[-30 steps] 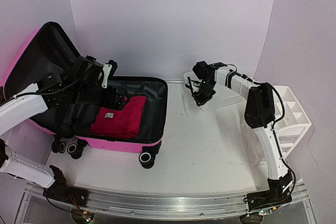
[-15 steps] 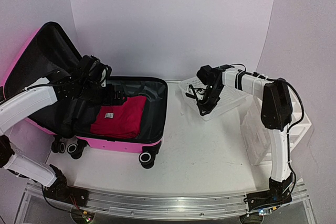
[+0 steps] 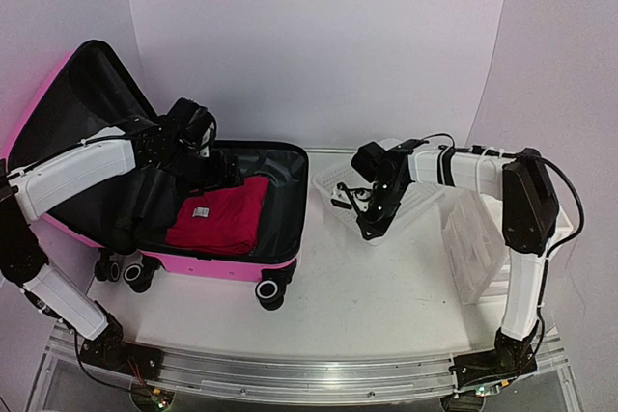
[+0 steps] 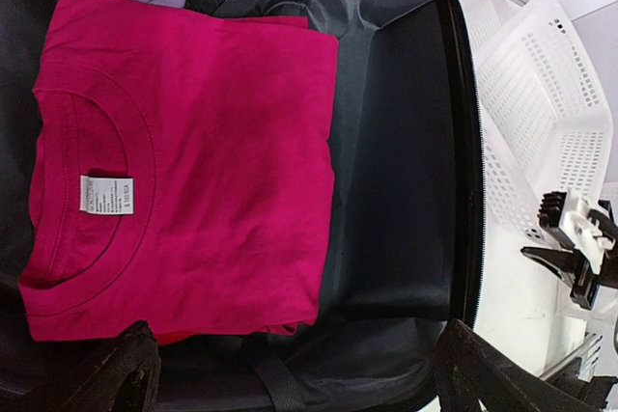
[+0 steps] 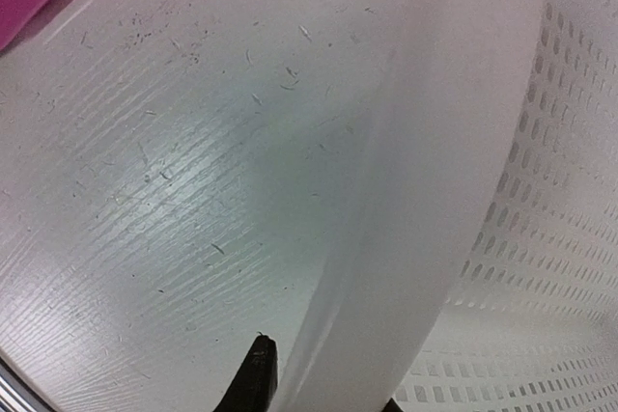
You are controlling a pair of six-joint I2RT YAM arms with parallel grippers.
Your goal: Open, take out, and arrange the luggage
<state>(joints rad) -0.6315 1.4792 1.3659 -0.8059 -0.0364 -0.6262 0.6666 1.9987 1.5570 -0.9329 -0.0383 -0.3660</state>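
On the white table [image 3: 386, 287], the large hot-pink hard-shell suitcase [image 3: 286, 205] lies open with its black-lined lid propped up behind its left side. Just to the suitcase's right is a white mesh plastic basket [image 3: 420, 192]. A folded red T-shirt [image 4: 183, 161] lies inside the suitcase's lower half; the left gripper [image 4: 290, 373] hangs over it there, jaws spread wide with nothing between them, while the right gripper [image 3: 372, 224], right of the suitcase, is clamped on the basket's rim.

Assessed as a robotics lab: noted plain white backdrop [image 3: 319, 36] behind the table [image 3: 386, 277], aluminium rail [image 3: 290, 373] at table's near edge.
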